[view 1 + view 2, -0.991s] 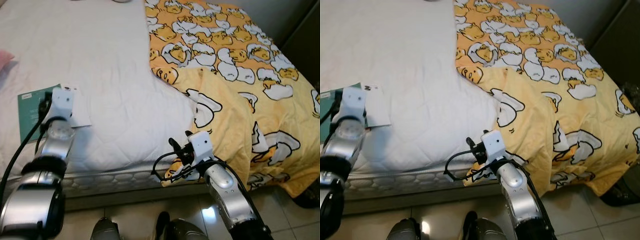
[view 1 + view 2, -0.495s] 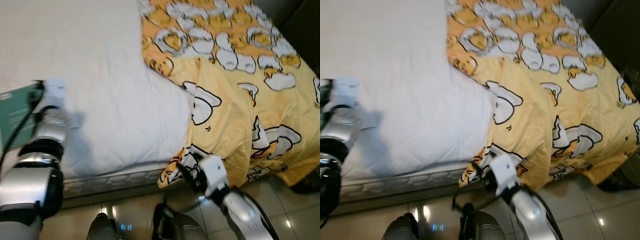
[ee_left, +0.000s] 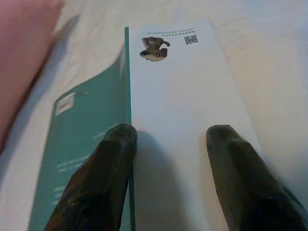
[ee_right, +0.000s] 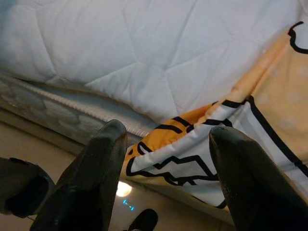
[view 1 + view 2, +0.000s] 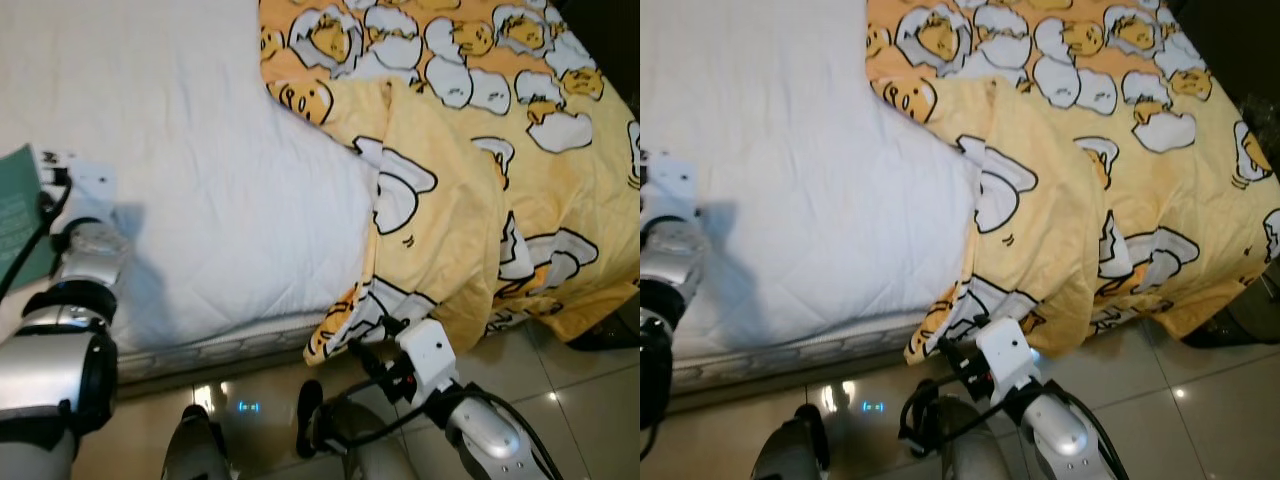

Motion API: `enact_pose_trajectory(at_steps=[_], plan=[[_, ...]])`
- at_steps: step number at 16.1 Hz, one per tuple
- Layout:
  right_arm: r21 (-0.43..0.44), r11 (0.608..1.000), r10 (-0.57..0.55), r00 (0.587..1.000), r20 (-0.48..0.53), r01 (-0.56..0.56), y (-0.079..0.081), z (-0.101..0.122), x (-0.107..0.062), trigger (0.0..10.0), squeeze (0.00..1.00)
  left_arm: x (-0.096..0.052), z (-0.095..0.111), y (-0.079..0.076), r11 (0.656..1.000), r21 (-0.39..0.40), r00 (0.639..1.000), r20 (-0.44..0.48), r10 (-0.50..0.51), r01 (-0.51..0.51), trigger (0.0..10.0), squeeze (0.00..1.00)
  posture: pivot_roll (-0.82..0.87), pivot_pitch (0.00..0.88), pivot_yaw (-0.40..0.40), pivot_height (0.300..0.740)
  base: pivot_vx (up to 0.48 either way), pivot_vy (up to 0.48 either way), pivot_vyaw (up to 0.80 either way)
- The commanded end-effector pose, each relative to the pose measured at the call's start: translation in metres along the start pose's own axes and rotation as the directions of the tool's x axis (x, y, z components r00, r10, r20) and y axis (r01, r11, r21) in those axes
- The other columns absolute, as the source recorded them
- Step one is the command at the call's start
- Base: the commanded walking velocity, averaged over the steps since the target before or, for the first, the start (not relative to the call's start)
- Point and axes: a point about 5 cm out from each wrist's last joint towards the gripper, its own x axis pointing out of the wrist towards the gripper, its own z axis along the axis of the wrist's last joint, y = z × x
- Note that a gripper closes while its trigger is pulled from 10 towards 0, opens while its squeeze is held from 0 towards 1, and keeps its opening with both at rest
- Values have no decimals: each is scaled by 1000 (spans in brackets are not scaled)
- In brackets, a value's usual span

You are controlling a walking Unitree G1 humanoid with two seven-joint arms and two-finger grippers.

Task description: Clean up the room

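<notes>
Bed: white quilted mattress across the left and middle, its near edge right in front of the robot; the whole view has slid and tilted since a second ago, so that is the camera moving, not the bed.
Blanket: yellow, printed with cartoon eggs, bunched over the right half and spilling off the near edge toward the tiled floor; it lies as it did a second ago.
Book: teal cover with a white sheet on top, flat on the mattress at the far left.
Left gripper: moving over the book, fingers wide apart, one on the teal edge, one on the white sheet, holding nothing.
Right gripper: has shifted a little beside the near edge, fingers spread wide and empty, aimed at the hanging blanket hem.
Meaning: the right arm looks set to grab that hem and pull the blanket straight; the tidy-up looks to be at an early stage.
</notes>
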Motion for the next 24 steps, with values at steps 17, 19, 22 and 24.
enact_pose_trajectory(at_steps=[17,19,22,24], plan=[[41,906,422,907,23,-422,36,33,-2,10000,0,11,19,31,993,-83,994,63,92,-86,10000,0,-214,381,-186,740,0,0,0],[42,913,406,914,18,-407,31,32,1,10000,0,13,23,39,989,-101,991,78,113,-105,10000,0,-216,380,-185,740,0,0,0],[46,920,389,921,12,-389,27,32,1,10000,0,15,8,46,992,-30,991,47,128,-126,10000,0,-214,382,-186,740,0,0,0],[48,919,390,921,6,-390,28,31,1,10000,0,13,-14,38,999,-4,998,-37,53,-54,10000,0,-209,383,-188,740,0,0,0]])
